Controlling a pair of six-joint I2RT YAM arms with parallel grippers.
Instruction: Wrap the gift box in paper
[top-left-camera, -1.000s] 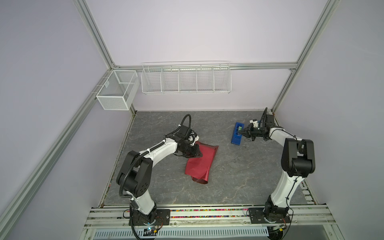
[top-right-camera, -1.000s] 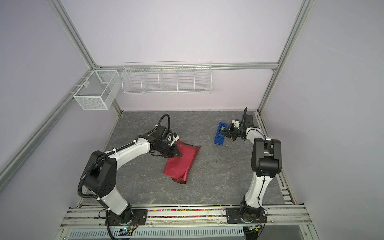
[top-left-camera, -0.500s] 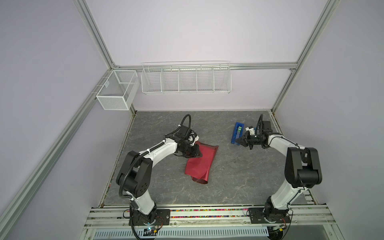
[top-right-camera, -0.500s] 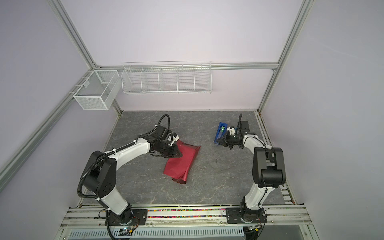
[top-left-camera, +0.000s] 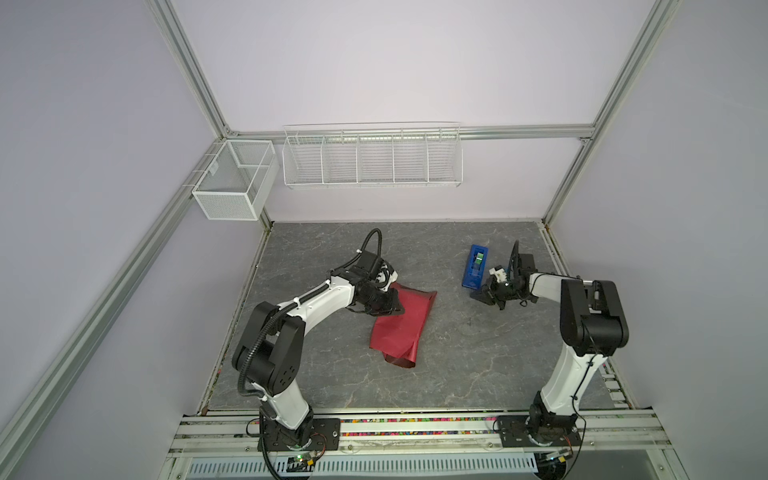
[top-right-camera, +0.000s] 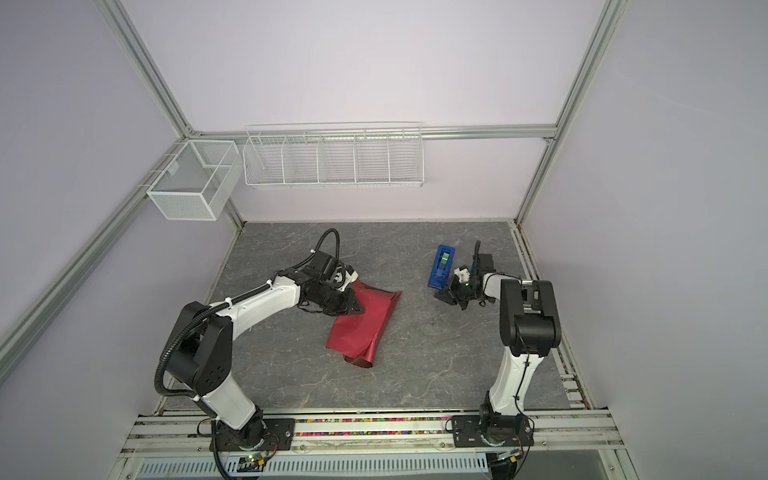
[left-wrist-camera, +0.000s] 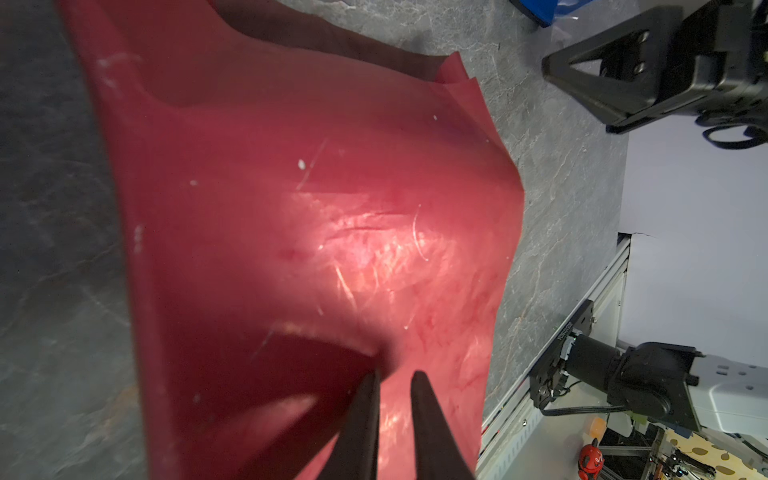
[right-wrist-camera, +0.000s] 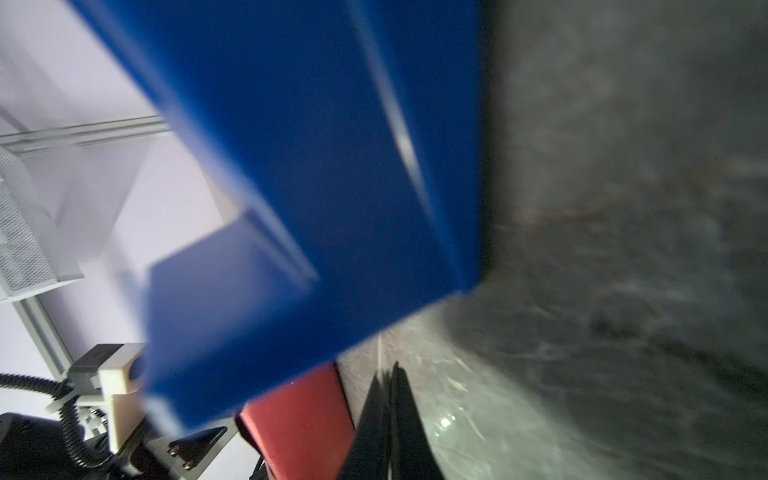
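The paper (top-left-camera: 401, 322), red and creased, lies folded mid-table (top-left-camera: 457, 365), one corner up at the left gripper (left-wrist-camera: 395, 376). Its jaws are a sliver apart on the sheet; pinching or not, can't tell. Across the table, the right gripper (right-wrist-camera: 390, 374) has its jaws pressed together, just beside the blue tape dispenser (top-left-camera: 475, 272).
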